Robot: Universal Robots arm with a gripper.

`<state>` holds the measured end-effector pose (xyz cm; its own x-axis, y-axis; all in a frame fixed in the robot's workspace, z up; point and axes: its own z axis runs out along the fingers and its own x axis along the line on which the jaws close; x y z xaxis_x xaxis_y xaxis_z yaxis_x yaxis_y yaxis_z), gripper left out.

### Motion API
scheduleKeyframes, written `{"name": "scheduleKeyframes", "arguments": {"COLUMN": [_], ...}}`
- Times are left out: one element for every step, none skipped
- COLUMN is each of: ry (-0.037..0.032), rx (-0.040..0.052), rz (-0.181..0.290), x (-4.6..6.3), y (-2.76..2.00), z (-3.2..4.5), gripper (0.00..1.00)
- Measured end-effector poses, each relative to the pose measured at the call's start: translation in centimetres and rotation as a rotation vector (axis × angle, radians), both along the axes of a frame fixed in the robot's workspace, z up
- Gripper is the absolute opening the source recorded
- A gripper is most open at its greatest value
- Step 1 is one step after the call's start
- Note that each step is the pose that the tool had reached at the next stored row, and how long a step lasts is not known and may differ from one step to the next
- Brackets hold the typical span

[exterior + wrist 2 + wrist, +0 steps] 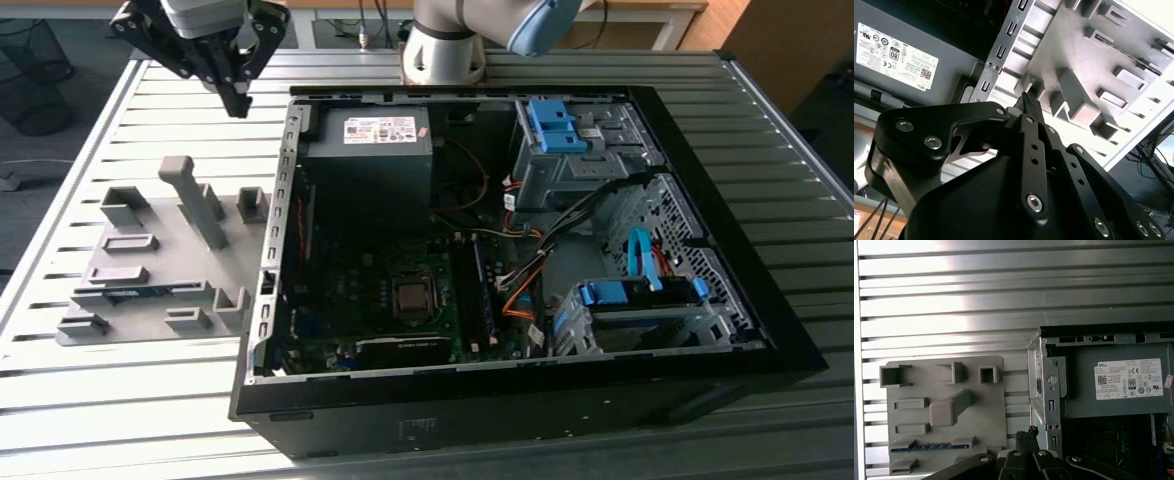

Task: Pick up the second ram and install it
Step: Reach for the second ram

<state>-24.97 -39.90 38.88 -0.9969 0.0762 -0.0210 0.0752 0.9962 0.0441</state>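
hanging over the far part of the tabletop, at the exterior view's left, the tool points down with its black fingers pinched together and nothing between them; both wrist views show the tips meeting the same way. the arm rises behind the case's back edge.

the tool is above bare slatted metal, between the grey fixture plate and the far corner of the open computer case. a tall post stands up from the plate, nearer than the tool and lower. the case's metal side wall runs just beside the plate, with the power supply right inside it.

the second ram sits on edge in a slot near the plate's near side, well apart from the tool. in the first wrist view it shows as a blue-green strip, its long axis running crosswise toward the case wall.
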Motion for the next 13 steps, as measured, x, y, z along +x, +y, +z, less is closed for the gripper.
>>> {"name": "scheduleKeyframes", "arguments": {"ry": [0.0,0.0,0.0,0.0,-0.0001,0.0,-0.0001,0.0,0.0,0.0,0.0,0.0,-0.0001], "rx": [0.0,0.0,0.0,0.0,0.0,0.0001,0.0001,0.0,0.0,0.0,0.0001,0.0,0.0001], "rz": [0.0,0.0,0.0,0.0,0.0,0.0,0.0,0.0,0.0,0.0,0.0,0.0,0.0], "x": [-0.08,-0.16,-0.24,-0.32,-0.4,-0.48,-0.56,-0.64,-0.73,-0.81,-0.9,-0.98,-1.06], "y": [0.0,0.0,0.0,0.0,0.0,0.0,0.0,0.0,0.0,0.0,0.0,0.0,0.0], "z": [0.0,0.0,0.0,0.0,-0.01,-0.01,-0.01,-0.01,-0.01,-0.01,-0.01,-0.01,-0.02], "gripper": [0.11,0.11,0.11,0.11,0.11,0.11,0.11,0.11,0.11,0.11,0.11,0.11,0.11]}}
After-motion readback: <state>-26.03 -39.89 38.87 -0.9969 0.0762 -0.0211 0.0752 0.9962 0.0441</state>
